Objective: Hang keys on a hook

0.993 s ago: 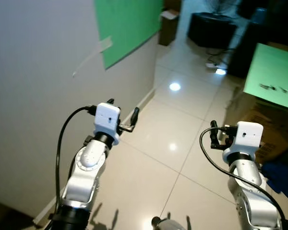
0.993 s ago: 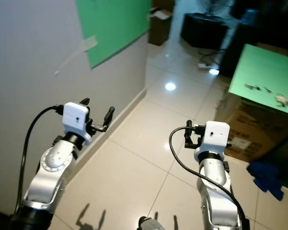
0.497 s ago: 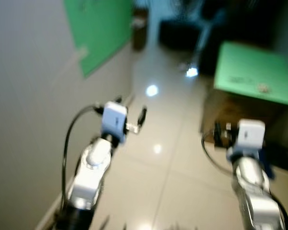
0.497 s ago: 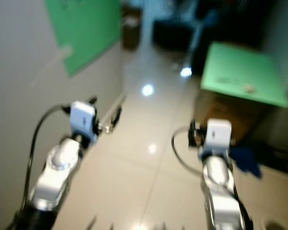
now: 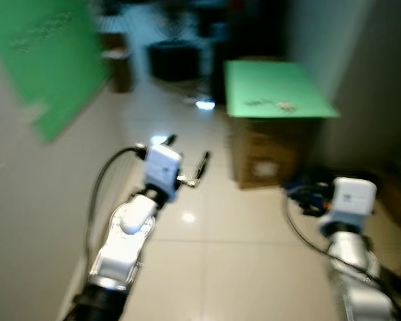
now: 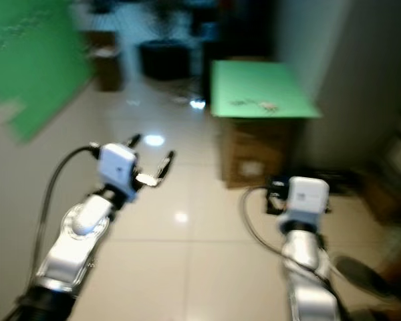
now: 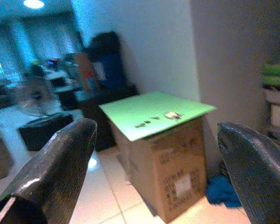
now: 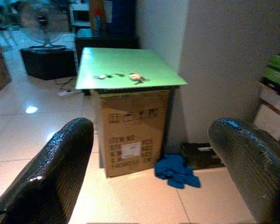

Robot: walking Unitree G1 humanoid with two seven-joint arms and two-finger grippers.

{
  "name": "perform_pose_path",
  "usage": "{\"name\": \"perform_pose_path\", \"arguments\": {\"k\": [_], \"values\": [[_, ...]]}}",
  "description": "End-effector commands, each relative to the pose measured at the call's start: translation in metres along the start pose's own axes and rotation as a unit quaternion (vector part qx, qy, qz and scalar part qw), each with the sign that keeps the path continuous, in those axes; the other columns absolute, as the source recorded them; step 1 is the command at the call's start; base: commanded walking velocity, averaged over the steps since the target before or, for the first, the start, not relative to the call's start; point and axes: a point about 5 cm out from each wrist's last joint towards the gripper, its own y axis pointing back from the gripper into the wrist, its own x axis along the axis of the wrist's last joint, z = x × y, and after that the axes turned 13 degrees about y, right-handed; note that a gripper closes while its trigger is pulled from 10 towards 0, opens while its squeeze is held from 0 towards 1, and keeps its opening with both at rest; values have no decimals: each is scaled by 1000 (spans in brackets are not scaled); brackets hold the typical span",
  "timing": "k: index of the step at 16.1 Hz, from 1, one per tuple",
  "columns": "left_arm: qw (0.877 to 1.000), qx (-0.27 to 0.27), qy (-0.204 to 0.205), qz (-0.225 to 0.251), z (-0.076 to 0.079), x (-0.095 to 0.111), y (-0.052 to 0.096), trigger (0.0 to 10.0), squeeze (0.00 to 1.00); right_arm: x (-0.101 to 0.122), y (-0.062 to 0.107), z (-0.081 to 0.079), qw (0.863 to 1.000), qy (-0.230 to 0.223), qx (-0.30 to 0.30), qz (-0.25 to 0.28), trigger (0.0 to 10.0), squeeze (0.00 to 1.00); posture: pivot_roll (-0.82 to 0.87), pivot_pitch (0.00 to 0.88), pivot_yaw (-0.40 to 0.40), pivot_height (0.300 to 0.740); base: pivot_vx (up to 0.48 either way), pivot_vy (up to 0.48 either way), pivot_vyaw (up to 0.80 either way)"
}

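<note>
- While the head views are blurred, the step in hand looks like approaching the keys [image 5: 274, 104], small objects lying on a green board [image 5: 277, 87] atop a cardboard box [image 5: 267, 157] ahead. To do it well, the robot should probably square up to the box and stop near enough that an arm can reach over the board. The left pincer [image 5: 185, 160] is raised over the tiled floor [image 5: 207, 234], fingers spread wide and empty, well short of the keys. The right pincer [image 6: 275, 194] is held up short of the box, off to its right.
- From the left wrist, both fingers [image 7: 51, 168] stand wide apart with nothing between them; the keys [image 7: 170, 115] lie well beyond, on the board's near part.
- From the right wrist, the fingers [image 8: 46, 172] are likewise wide apart and empty; the keys [image 8: 135, 77] rest on the board [image 8: 126, 63], well apart from the pincer and lower. A blue cloth [image 8: 177, 170] lies on the floor beside the box [image 8: 130, 135]; no hook can be made out.
</note>
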Motion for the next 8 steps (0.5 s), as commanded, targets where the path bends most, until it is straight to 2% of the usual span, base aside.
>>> {"name": "perform_pose_path", "arguments": {"k": [1,4,5,6,8], "values": [[1000,-6,1,-7,2,-3,-1,10000,0,5,0,5,1000,14,-6,13,10000,0,-147,0,56,740,405,0,0],[1000,-7,7,-17,1,-8,-1,10000,0,-1,1,2,999,42,15,16,10000,0,-149,0,70,740,401,0,0],[1000,3,13,-23,-4,-17,-2,10000,0,-12,1,-2,999,28,20,-6,10000,0,-157,0,74,740,405,0,0],[999,6,5,-38,-7,-27,-1,10000,0,-24,2,-4,999,38,26,-17,10000,0,-157,0,74,740,405,0,0],[998,22,21,-50,-15,-35,3,10000,0,-36,7,-4,999,36,25,-22,10000,0,-154,0,80,740,416,0,0]]}}
